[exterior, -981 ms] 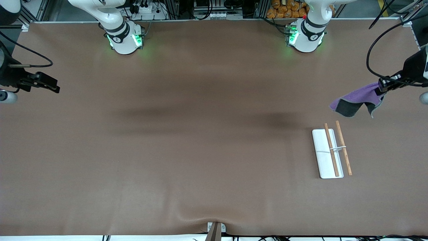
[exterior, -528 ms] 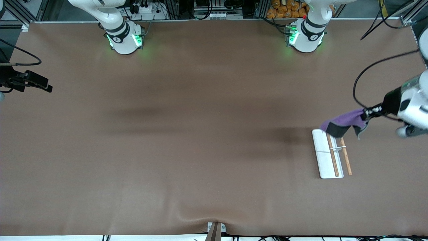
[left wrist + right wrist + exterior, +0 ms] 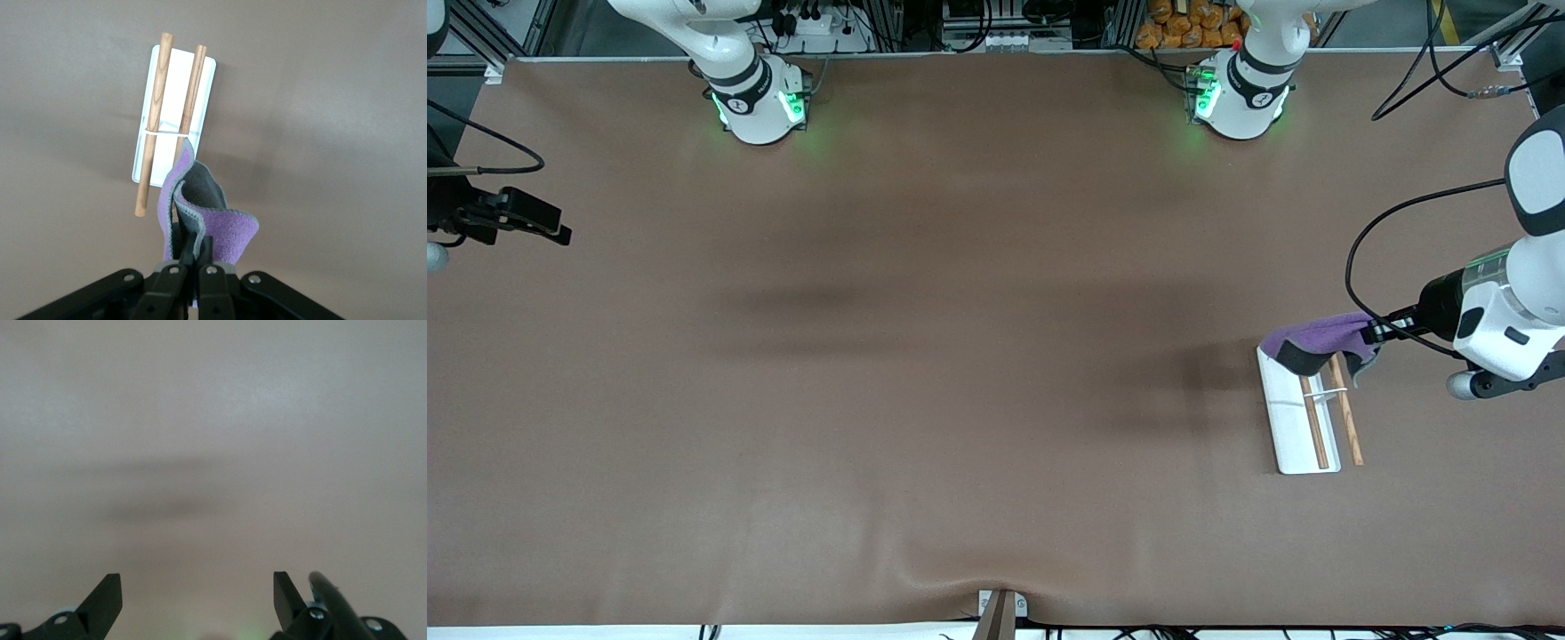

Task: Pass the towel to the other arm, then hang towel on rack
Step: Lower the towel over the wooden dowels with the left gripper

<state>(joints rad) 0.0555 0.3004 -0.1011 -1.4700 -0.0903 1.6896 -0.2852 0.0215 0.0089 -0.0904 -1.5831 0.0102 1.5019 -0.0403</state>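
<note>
The lilac towel (image 3: 1320,336) hangs folded from my left gripper (image 3: 1376,334), which is shut on one edge of it, grey underside showing. It droops over the end of the rack (image 3: 1294,436) that lies farther from the front camera and covers the tips of the two wooden rods (image 3: 1343,413). I cannot tell whether the cloth touches them. In the left wrist view the towel (image 3: 223,230) rises from the left gripper (image 3: 192,250) toward the rack (image 3: 177,80). My right gripper (image 3: 560,233) waits open at the right arm's end of the table, and the right gripper (image 3: 197,597) holds nothing.
The rack stands on the brown table mat (image 3: 960,356) near the left arm's end. A black cable (image 3: 1356,258) loops from the left wrist above the table. Both arm bases (image 3: 760,102) stand along the edge farthest from the front camera.
My left gripper has carried the towel toward the front camera and down, from beside the table's end to over the rack's rod tips. The right arm has barely moved.
</note>
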